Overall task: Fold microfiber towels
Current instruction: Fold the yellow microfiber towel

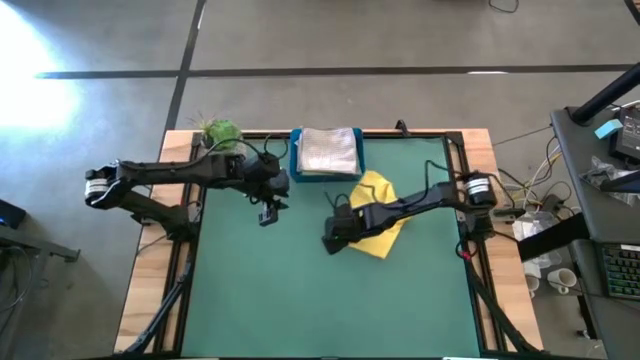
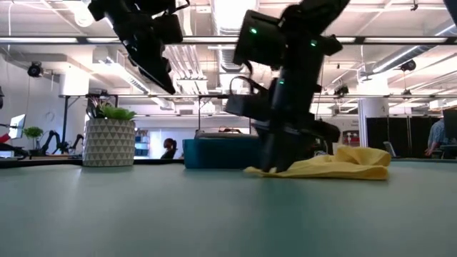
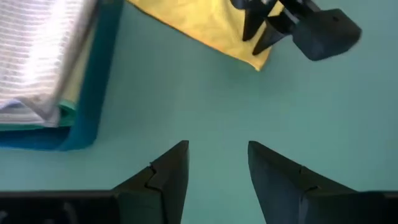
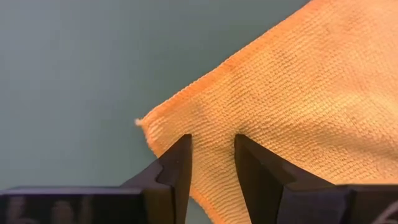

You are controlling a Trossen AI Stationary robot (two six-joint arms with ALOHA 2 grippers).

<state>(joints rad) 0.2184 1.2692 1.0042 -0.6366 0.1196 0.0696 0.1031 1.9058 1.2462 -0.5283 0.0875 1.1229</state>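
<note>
The right gripper (image 4: pixel 211 165) is down at the mat (image 1: pixel 300 290), its fingers parted with a gap between them, astride a corner of the yellow towel (image 4: pixel 298 99). The cloth lies flat under and between the fingers; whether they pinch it I cannot tell. In the high view this gripper (image 1: pixel 335 238) sits at the towel's near-left corner, and the towel (image 1: pixel 378 222) spreads away from it toward the right arm's base, rumpled on the mat. The low view shows the gripper (image 2: pixel 275 165) touching the towel's edge, the cloth (image 2: pixel 335 164) lying in a low heap beside it.

The left gripper (image 3: pixel 217 168) hangs above the mat, well apart from the towel, fingers apart and empty. In the high view it (image 1: pixel 268 214) is left of the right gripper, with bare mat between them. From its wrist the yellow towel (image 3: pixel 205 25) lies ahead, with the right gripper (image 3: pixel 261 28) at its corner.

Beyond both grippers, at the mat's far edge, stands the blue tray (image 1: pixel 296 172). A folded stack of towels lies in it, a light grey one (image 1: pixel 328 152) on top. Left of the tray, by the left arm, is the plant (image 1: pixel 220 131).
</note>
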